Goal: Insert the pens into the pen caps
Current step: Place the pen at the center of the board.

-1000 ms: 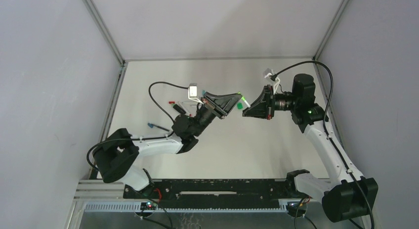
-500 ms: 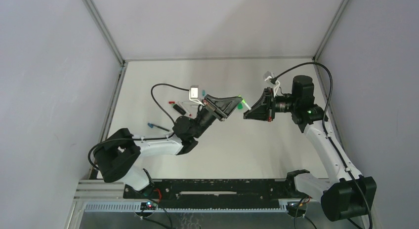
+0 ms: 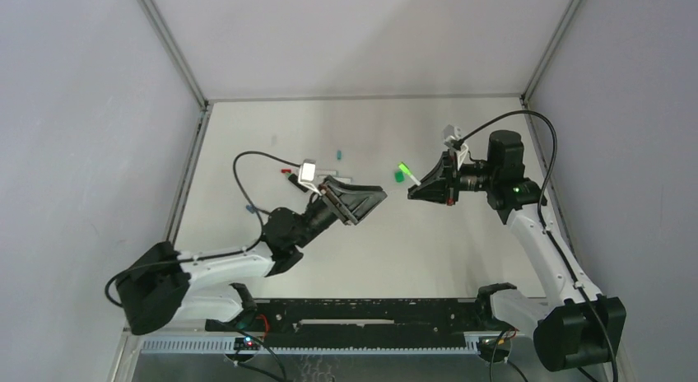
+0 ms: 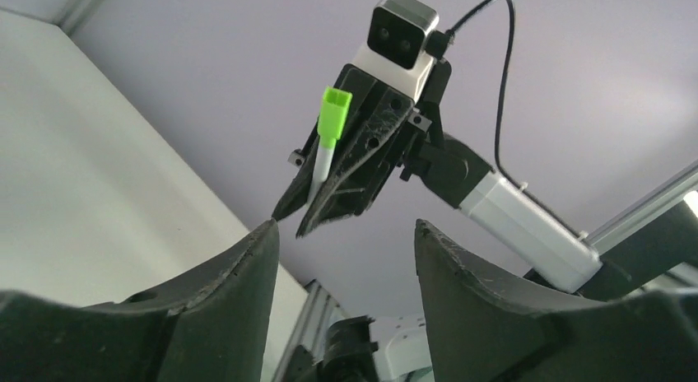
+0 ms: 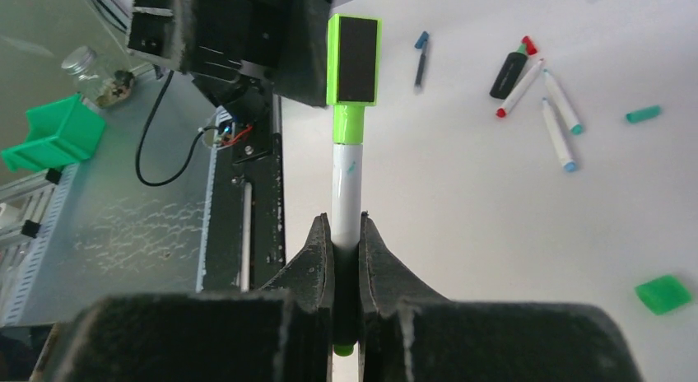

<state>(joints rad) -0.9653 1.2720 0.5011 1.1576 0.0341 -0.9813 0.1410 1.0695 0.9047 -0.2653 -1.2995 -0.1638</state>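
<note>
A white pen (image 5: 346, 180) is clamped upright in the right gripper (image 5: 346, 225), whose jaws are pressed together on the lower barrel. A bright green cap (image 5: 354, 61) is seen on the pen's upper end. It appears fully seated, so this 1 pairing is judged done. The pen is held in the air above the table (image 5: 494, 234), not resting on it. The left gripper (image 4: 346, 227) is seen with its fingers spread apart and nothing between them; it faces the capped pen from well apart.

What is left lies on the table in the right wrist view. 3 white pens (image 5: 561, 100) with coloured ends, 1 red and 2 teal, are grouped beside a thick black marker (image 5: 509, 67). 1 thin dark pen (image 5: 421, 61) with a blue end lies near them. Whether those coloured ends are tips or caps cannot be told at this size. 1 loose teal cap (image 5: 643, 114) is seen just past the white pens. 1 chunky green piece (image 5: 663, 293), probably another cap, lies apart from the group.

The task is judged to be at an early stage: 1 pen of about 6 is capped and not yet put down, and the others lie untouched on the table.
</note>
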